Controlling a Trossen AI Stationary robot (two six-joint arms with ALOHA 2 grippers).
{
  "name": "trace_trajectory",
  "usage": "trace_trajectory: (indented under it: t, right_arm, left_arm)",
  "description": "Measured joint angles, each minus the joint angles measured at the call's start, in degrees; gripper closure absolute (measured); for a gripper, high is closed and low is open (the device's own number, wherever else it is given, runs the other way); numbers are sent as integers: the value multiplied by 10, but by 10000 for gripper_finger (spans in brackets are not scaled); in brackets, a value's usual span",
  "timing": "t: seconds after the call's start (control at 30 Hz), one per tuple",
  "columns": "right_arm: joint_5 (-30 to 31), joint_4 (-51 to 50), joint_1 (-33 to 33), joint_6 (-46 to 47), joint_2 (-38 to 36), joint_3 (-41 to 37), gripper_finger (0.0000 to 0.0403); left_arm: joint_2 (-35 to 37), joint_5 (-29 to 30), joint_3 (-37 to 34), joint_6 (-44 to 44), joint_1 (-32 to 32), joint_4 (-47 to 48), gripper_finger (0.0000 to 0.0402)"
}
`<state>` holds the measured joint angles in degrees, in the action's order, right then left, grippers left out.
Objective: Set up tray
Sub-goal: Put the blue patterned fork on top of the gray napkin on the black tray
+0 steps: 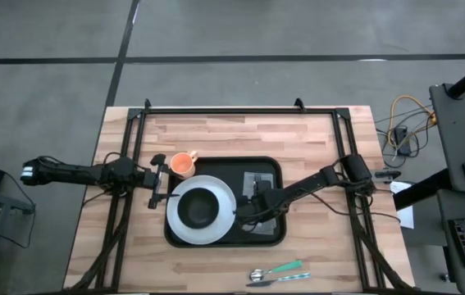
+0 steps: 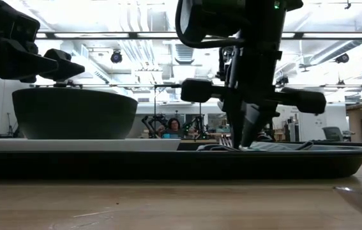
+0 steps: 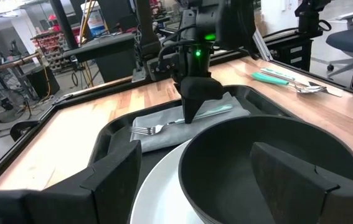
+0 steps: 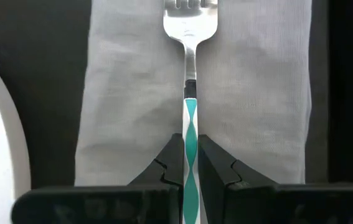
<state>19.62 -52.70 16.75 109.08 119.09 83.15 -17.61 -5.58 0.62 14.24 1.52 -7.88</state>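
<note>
The black tray [image 1: 266, 235] lies mid-table. On its left half a white plate [image 1: 225, 193] carries a black bowl [image 1: 198, 209]; a grey napkin [image 1: 258, 179] lies flat on its right half. A fork [image 4: 190, 68] with a teal handle lies along the napkin. My right gripper [image 1: 251, 205] stands over the napkin, shut on the fork. My left gripper [image 1: 160, 190] is open at the plate's left edge, beside an orange cup [image 1: 183, 165]. In the left wrist view its fingers [image 3: 108, 180] stand in front of the bowl [image 3: 269, 162], apart from it. My right gripper pinches the fork's teal handle [image 4: 190, 127] between its two fingers, which come from above and point down. The tines [image 4: 188, 7] and the steel neck lie flat on the napkin [image 4: 257, 93]. The fork runs straight out ahead of the fingers along the napkin.
A spoon and a knife with teal handles [image 1: 277, 273] lie on the wood near the table's near edge, right of centre. A black frame runs along the table's far and side edges. Bare wood shows left and right of the tray.
</note>
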Motion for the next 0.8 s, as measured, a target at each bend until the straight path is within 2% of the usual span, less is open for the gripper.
trace_trajectory:
  t: [0.33, 0.8]
  right_arm:
    - [-4, 27, 1, 7, 0, 1, 387]
    - [-21, 15, 1, 30, 0, 1, 387]
  left_arm:
    - [0, 0, 0, 0, 0, 0, 122]
    - [0, 0, 0, 0, 0, 0, 122]
